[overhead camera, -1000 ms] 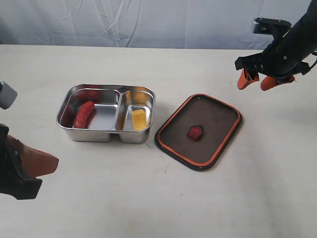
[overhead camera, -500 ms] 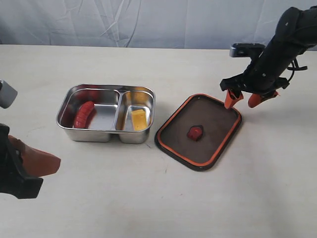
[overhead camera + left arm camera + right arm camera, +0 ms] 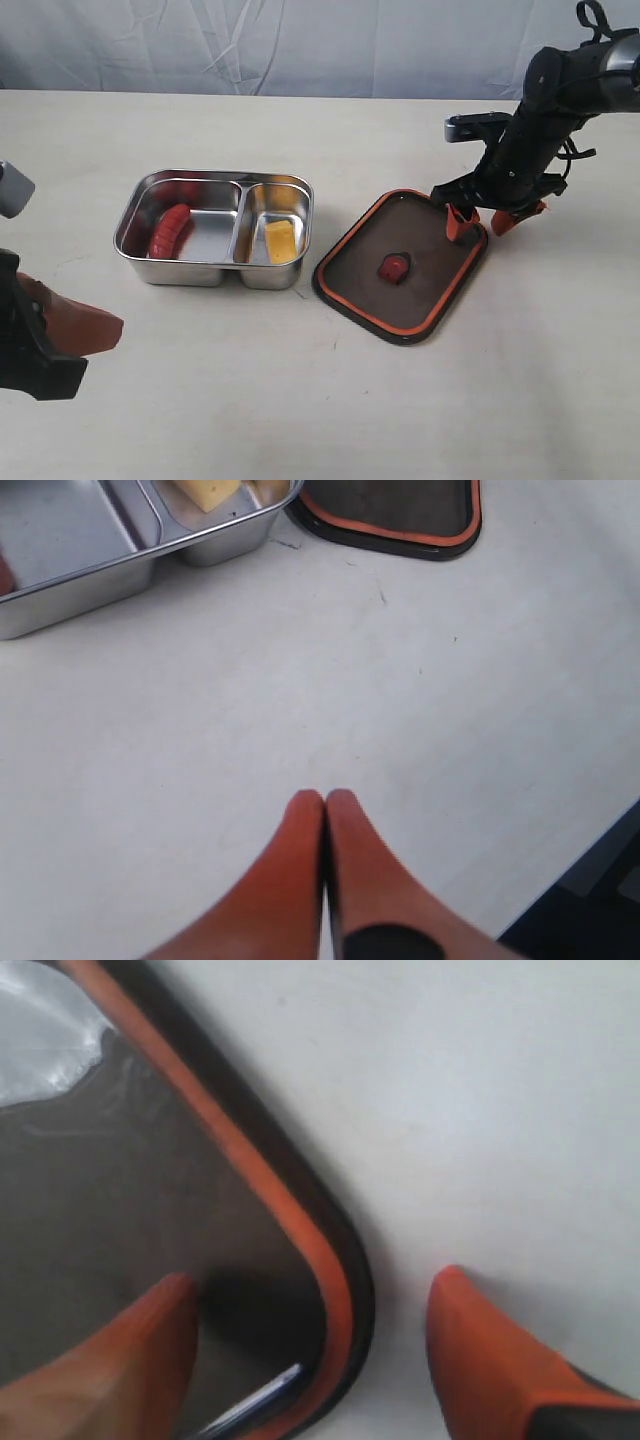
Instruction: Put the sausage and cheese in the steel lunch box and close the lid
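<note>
The steel lunch box (image 3: 140,199) stands left of centre, with the red sausage (image 3: 169,230) in its larger compartment and the yellow cheese (image 3: 280,240) in the smaller one. Just to its right the dark lid (image 3: 436,235) lies upside down, orange seal and red centre valve (image 3: 394,267) facing up. My right gripper (image 3: 480,220) is open and straddles the lid's far right corner (image 3: 335,1270), one finger over the lid, the other over the table. My left gripper (image 3: 325,800) is shut and empty near the front left edge; the box corner (image 3: 215,535) and cheese (image 3: 205,492) show in its view.
The bare beige table (image 3: 330,400) stretches in front of the box and lid. A grey cloth backdrop (image 3: 300,45) hangs behind the table. The table's edge with dark floor (image 3: 600,880) shows in the left wrist view.
My right gripper has come down and leftwards from above the table to the lid's far right corner, staying open. The left arm has barely moved.
</note>
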{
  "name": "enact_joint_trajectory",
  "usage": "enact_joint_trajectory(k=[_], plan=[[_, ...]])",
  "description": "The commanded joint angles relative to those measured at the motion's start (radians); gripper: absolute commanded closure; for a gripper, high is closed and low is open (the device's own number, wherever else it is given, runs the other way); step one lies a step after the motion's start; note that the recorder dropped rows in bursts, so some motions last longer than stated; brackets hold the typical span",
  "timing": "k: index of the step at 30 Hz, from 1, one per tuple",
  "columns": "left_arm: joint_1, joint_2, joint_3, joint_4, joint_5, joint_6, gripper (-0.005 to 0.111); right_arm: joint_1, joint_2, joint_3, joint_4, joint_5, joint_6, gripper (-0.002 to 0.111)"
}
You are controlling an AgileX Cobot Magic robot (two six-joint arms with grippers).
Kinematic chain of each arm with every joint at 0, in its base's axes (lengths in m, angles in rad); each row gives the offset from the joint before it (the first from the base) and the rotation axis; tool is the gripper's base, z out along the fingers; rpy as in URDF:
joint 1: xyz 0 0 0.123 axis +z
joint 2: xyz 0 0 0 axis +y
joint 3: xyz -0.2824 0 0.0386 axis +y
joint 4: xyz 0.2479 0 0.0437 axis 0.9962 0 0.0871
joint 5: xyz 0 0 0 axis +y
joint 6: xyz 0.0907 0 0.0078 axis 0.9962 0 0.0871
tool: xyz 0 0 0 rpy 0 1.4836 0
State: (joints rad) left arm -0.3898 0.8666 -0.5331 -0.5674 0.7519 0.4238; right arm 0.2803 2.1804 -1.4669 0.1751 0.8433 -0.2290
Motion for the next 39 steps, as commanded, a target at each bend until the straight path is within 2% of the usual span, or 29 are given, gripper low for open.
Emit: enact_joint_trajectory(k=[1,4,9,10,14,27,30,33,36,39], plan=[[0.002,-0.007,0.006,-0.006,0.004,-0.006,0.107,-0.001,-0.002,-0.007,-0.024,-0.009,0.003,0.047],[0.002,-0.007,0.006,-0.006,0.004,-0.006,0.107,-0.001,0.000,-0.007,-0.039,-0.009,0.003,0.053],[0.002,-0.007,0.006,-0.006,0.004,-0.006,0.107,-0.001,0.011,-0.007,-0.051,-0.006,0.022,0.072],[0.002,-0.007,0.006,-0.006,0.004,-0.006,0.107,-0.001,0.017,-0.007,-0.060,0.002,0.022,0.082],[0.002,-0.007,0.006,-0.006,0.004,-0.006,0.107,-0.001,0.028,-0.007,-0.062,0.021,0.022,0.109],[0.002,-0.007,0.006,-0.051,0.004,-0.006,0.107,-0.001,-0.057,-0.007,-0.062,0.047,0.022,0.109],[0.002,-0.007,0.006,-0.056,-0.055,-0.067,0.107,-0.001,-0.111,-0.007,-0.094,0.054,0.022,0.109],[0.002,-0.007,0.006,-0.150,-0.125,-0.131,0.105,-0.012,-0.156,-0.007,-0.090,0.042,0.020,0.109],[0.002,-0.005,0.006,-0.196,-0.146,-0.130,0.088,-0.050,-0.199,-0.007,-0.008,0.025,0.011,0.109],[0.002,-0.005,0.006,-0.229,-0.183,-0.130,0.066,-0.074,-0.231,-0.007,0.083,0.020,-0.047,0.109]])
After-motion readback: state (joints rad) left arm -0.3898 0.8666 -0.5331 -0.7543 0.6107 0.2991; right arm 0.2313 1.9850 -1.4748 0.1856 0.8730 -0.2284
